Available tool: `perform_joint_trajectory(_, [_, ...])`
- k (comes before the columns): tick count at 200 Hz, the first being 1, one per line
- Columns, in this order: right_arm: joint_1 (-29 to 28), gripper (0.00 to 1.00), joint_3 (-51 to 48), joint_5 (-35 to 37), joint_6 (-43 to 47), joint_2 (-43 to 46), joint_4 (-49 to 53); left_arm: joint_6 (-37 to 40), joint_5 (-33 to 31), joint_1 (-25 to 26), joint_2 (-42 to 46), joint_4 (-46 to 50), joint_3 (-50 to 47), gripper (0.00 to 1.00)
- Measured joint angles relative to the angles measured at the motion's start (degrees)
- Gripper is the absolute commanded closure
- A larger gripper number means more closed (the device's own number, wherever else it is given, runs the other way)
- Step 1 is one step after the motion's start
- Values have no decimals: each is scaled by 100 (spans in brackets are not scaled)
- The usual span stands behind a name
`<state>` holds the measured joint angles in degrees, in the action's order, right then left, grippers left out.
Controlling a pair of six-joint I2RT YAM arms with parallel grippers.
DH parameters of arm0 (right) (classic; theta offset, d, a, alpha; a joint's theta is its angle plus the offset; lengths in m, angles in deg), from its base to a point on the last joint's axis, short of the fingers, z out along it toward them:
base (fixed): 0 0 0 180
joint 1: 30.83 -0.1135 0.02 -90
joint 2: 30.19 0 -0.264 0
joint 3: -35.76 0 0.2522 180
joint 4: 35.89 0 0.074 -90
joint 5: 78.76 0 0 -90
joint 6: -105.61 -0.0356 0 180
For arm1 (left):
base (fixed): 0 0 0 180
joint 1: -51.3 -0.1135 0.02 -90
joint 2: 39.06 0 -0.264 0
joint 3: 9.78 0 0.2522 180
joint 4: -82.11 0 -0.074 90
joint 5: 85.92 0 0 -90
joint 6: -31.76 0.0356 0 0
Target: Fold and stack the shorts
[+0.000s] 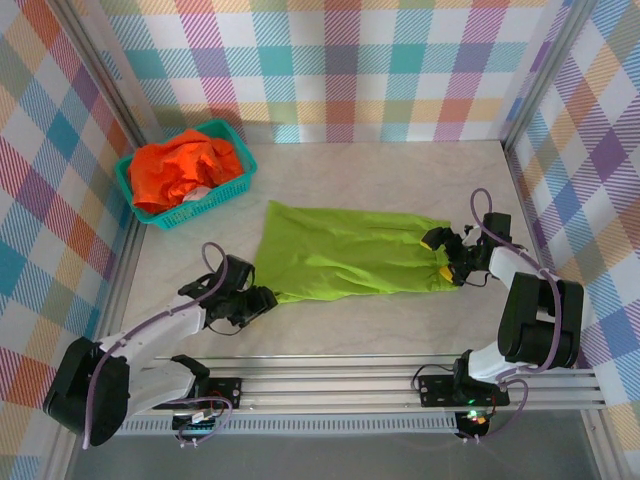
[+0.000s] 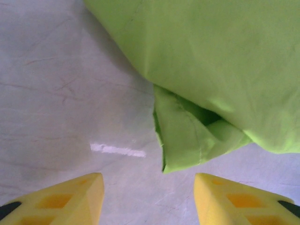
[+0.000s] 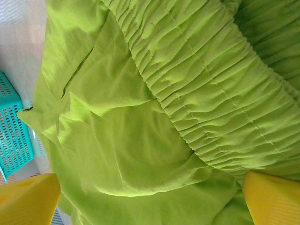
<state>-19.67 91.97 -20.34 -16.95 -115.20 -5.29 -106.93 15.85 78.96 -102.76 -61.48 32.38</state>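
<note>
The lime green shorts (image 1: 350,250) lie spread flat at the table's middle, waist to the right. My left gripper (image 1: 262,298) sits low at their near-left corner. In the left wrist view its yellow fingers (image 2: 70,199) stand apart over bare table, and the folded hem corner (image 2: 187,140) lies just ahead of them, untouched. My right gripper (image 1: 440,255) is open at the gathered waistband (image 3: 211,89), both fingertips over the cloth (image 3: 140,154). Orange shorts (image 1: 185,168) are bunched in the teal basket (image 1: 236,185).
The basket stands at the back left by the checked wall and shows as a teal corner (image 3: 11,131) in the right wrist view. A metal rail (image 1: 330,385) runs along the near edge. Bare marbled table (image 1: 370,320) lies in front of the green shorts.
</note>
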Motion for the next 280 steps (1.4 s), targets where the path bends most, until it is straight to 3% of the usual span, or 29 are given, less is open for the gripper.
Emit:
perform_joint_trajectory(43, [-15, 0, -13, 4, 2, 11, -15, 11, 35, 0, -24, -374, 0, 58])
perform_joint_trajectory(105, [-15, 0, -15, 2, 2, 9, -20, 7, 122, 0, -435, -684, 0, 80])
perform_joint_trajectory(139, [-15, 0, -15, 7, 2, 4, -24, 61, 26, 0, -487, -693, 31, 100])
perform_joint_trajectory(215, [-37, 0, 39, 79, -20, -98, -15, 509, -804, -280, 164, 420, 446, 100])
perform_joint_trajectory(260, [-114, 0, 76, -162, -61, -203, -33, 564, -846, -610, 518, 723, 308, 100])
perform_joint_trajectory(280, [-114, 0, 76, -264, -63, -212, -31, 562, -791, -616, 516, 741, 170, 88])
